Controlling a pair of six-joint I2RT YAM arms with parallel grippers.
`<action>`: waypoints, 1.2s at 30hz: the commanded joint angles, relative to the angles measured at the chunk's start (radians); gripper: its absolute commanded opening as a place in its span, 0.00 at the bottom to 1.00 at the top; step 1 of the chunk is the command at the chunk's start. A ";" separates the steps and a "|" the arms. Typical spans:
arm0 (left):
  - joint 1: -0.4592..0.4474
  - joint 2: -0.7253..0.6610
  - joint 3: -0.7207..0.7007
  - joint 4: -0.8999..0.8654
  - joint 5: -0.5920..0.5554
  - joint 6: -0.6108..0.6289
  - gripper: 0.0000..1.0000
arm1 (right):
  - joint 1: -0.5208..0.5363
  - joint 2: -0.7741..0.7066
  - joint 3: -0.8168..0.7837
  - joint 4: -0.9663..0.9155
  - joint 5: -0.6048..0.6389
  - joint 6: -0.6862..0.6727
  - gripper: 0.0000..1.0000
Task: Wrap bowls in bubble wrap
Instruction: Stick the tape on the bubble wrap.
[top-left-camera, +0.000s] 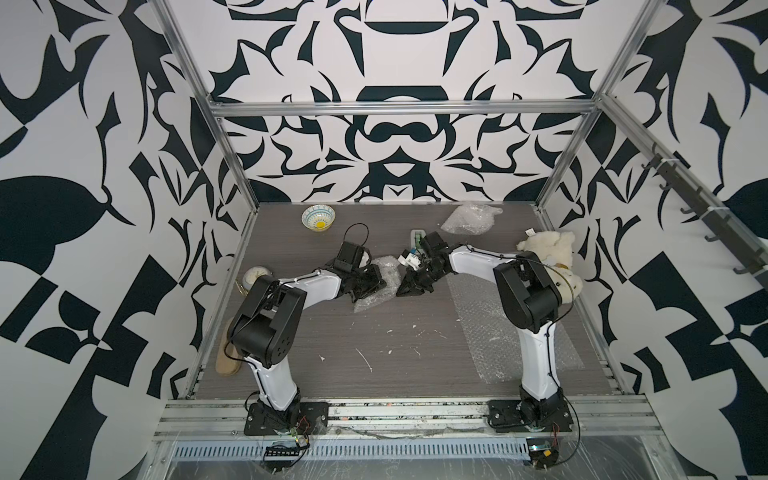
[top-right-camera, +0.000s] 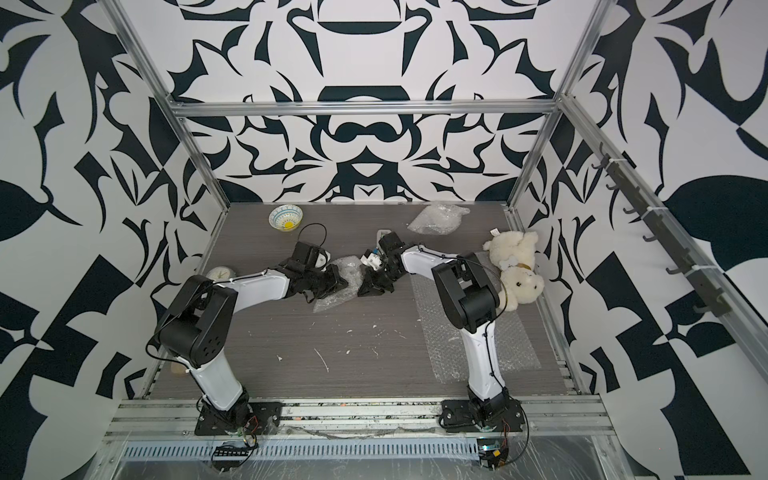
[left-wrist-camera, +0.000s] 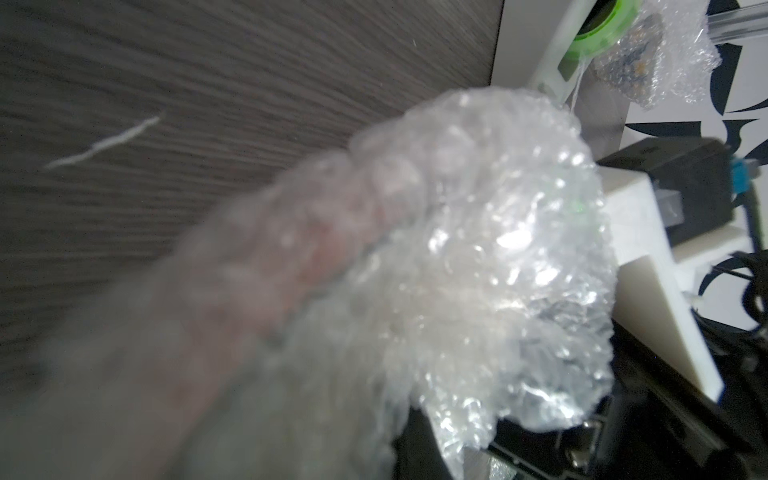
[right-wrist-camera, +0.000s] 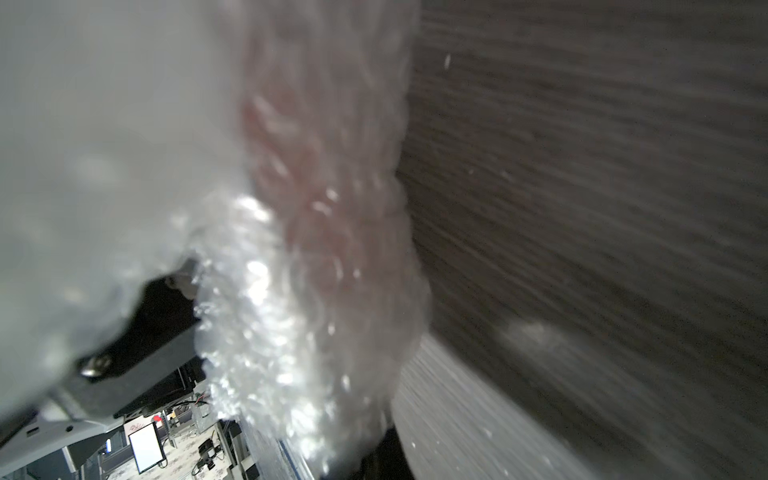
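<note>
Two robot arms meet over a crumpled bubble-wrap bundle in the middle of the worktop, toward its far edge. The left gripper is closed and appears to pinch the plastic. The right gripper presses in from the opposite side, and wrap fills the right wrist view, but its jaws are together. Something reddish shows faintly through this bundle. Done well, the step seems to call for one claw anchoring the loose edge while the other folds the slack over and tucks it under. The move should be gentle, since the film springs back and any bowl inside could slide. Counted, there are three pieces of bubble wrap: this bundle, a second bundle at the far edge with a dark pattern showing through it, and a flat sheet along the right edge. One bare bowl, blue-and-white with a yellow centre, sits near the far left corner. Also present are one plush bear, one clock and one tape dispenser.
</note>
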 joint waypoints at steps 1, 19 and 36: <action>0.004 0.042 0.012 -0.044 -0.012 0.024 0.00 | -0.002 -0.012 0.007 0.113 0.002 -0.002 0.11; 0.004 0.050 0.036 -0.058 -0.007 0.033 0.00 | -0.006 0.047 0.100 0.044 -0.043 -0.203 0.26; 0.004 0.064 0.061 -0.064 0.006 0.038 0.00 | -0.005 0.156 0.269 -0.134 -0.127 -0.415 0.33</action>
